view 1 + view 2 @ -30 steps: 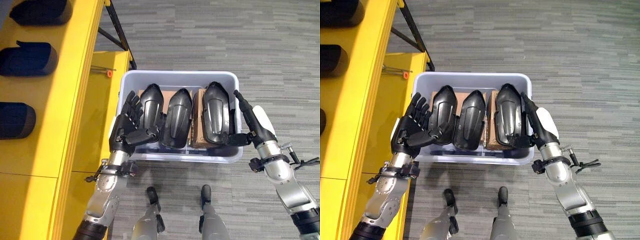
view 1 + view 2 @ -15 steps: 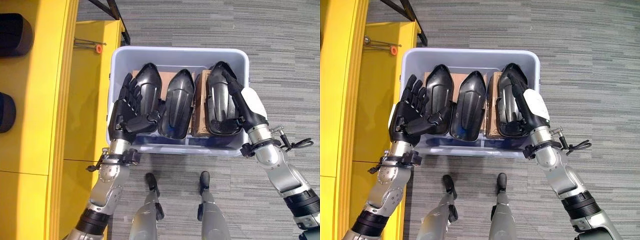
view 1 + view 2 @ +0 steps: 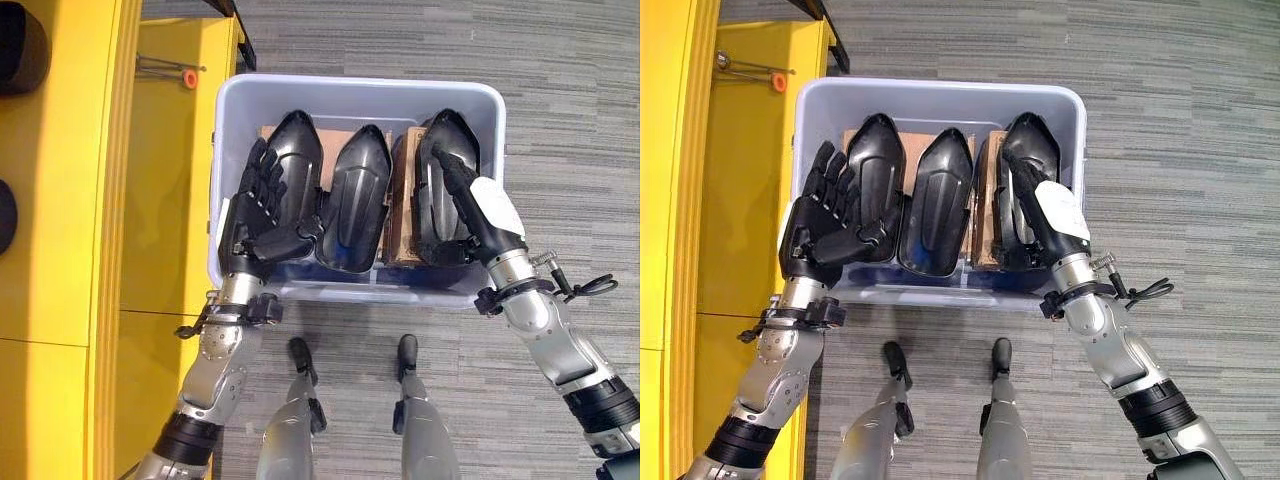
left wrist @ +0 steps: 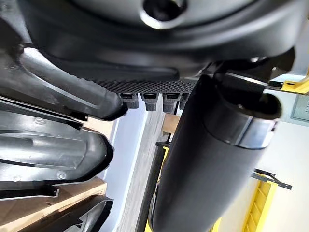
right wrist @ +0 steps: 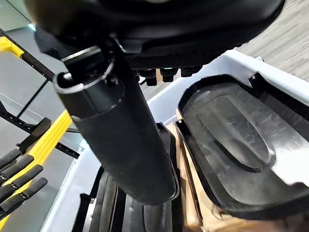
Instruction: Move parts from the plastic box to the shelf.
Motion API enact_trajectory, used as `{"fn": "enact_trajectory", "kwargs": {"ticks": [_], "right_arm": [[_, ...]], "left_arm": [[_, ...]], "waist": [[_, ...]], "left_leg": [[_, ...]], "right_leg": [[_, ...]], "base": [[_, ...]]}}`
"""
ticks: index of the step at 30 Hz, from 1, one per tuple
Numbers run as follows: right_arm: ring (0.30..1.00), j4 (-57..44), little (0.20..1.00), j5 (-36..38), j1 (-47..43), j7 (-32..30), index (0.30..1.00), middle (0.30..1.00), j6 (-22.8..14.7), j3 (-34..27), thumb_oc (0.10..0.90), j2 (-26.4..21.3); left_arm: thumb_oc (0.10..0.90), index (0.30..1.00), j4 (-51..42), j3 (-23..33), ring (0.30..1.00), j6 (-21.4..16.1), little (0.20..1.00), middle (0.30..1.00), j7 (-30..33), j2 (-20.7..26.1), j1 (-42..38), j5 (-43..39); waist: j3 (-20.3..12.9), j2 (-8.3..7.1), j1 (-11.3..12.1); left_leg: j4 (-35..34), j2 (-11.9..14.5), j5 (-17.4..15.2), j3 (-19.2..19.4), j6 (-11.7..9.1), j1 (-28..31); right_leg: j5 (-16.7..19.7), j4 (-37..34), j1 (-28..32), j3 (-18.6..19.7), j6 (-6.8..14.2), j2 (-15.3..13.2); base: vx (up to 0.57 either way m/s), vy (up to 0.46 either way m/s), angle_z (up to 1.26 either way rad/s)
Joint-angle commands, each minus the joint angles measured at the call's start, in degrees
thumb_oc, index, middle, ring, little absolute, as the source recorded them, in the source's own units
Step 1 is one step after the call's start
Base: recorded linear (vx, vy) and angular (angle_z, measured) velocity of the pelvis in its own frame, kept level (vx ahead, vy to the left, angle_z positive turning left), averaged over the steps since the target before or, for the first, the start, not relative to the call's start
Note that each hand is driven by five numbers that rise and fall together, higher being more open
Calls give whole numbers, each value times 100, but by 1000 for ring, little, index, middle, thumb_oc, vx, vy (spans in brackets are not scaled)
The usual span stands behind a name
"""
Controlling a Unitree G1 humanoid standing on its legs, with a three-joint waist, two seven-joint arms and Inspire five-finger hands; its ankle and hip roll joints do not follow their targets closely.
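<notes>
A pale plastic box (image 3: 350, 88) stands on the carpet and holds three black shell-shaped parts side by side, with cardboard (image 3: 398, 215) between them. My left hand (image 3: 255, 215) lies open over the left part (image 3: 297, 150), fingers straight and spread, thumb by that part's near end. The middle part (image 3: 358, 205) is untouched. My right hand (image 3: 480, 210), open, rests along the right part (image 3: 445, 140) with straight fingers. In the right wrist view its thumb (image 5: 120, 140) hangs beside that part (image 5: 231, 140).
A yellow shelf (image 3: 60, 200) runs along the left, with dark parts (image 3: 20, 55) lying on it. On its lower level sits an orange-tipped tool (image 3: 170, 72). Grey carpet (image 3: 570, 120) surrounds the box on the right and far sides.
My right hand has moved from outside the box's right wall to over the right part. The left hand stays on the left part. The camera has tilted down.
</notes>
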Motion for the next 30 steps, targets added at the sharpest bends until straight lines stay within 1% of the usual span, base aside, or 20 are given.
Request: {"fn": "enact_trajectory", "kwargs": {"ticks": [1,6,15,16,17,19,24,30], "right_arm": [[1000,-755,1000,-191,-318,-94,1000,1000,-527,-155,900,26],[1000,-1101,1000,-83,-110,-28,1000,1000,-666,-212,900,-1],[1000,-1326,1000,-4,212,22,1000,1000,-775,-294,900,-32],[1000,-1337,1000,-99,229,-1,1000,1000,-765,-317,900,-67],[1000,-1332,1000,-367,238,-100,1000,1000,-735,-355,900,-118],[1000,-1307,1000,-461,224,-136,1000,1000,-715,-357,900,-126],[1000,-1182,1000,-1074,190,-337,1000,1000,-621,-387,900,-306],[1000,-1094,1000,-1361,206,-394,1000,1000,-581,-378,900,-384]], "left_arm": [[900,1000,-704,171,1000,-774,1000,1000,40,183,-312,240],[900,1000,-729,194,1000,-758,1000,1000,45,189,-226,270],[900,1000,-769,264,1000,-768,1000,1000,76,221,-122,310],[900,1000,-776,272,1000,-770,1000,1000,79,231,-110,318],[900,1000,-802,309,1000,-786,1000,1000,108,243,-99,336],[900,1000,-811,315,1000,-790,1000,1000,119,244,-103,342],[900,1000,-837,362,1000,-805,1000,1000,153,248,-72,358],[900,1000,-872,378,1000,-800,1000,1000,150,252,-39,365]], "waist": [[-187,-217,-2],[-163,-248,-42],[-131,-269,-89],[-130,-270,-96],[-126,-264,-103],[-122,-262,-104],[-65,-228,-121],[-37,-195,-125]], "left_leg": [[539,546,-140,-145,-503,-31],[558,554,-159,-115,-498,-37],[566,566,-158,-95,-499,-42],[568,567,-154,-91,-501,-48],[559,569,-159,-72,-504,-52],[560,572,-156,-62,-506,-55],[563,584,-112,-75,-521,-115],[577,597,-86,-112,-527,-204]], "right_leg": [[-219,492,163,-212,205,-543],[-214,515,122,-196,205,-541],[-196,532,81,-155,207,-537],[-194,533,72,-155,209,-532],[-193,536,50,-140,221,-527],[-194,540,41,-133,218,-524],[-188,577,-46,-86,211,-508],[-194,594,-125,-58,200,-489]], "base": [[0,0,0],[0,0,0],[0,0,0],[0,0,0],[0,0,0],[0,0,0],[-4,-2,-1],[0,0,0]]}}
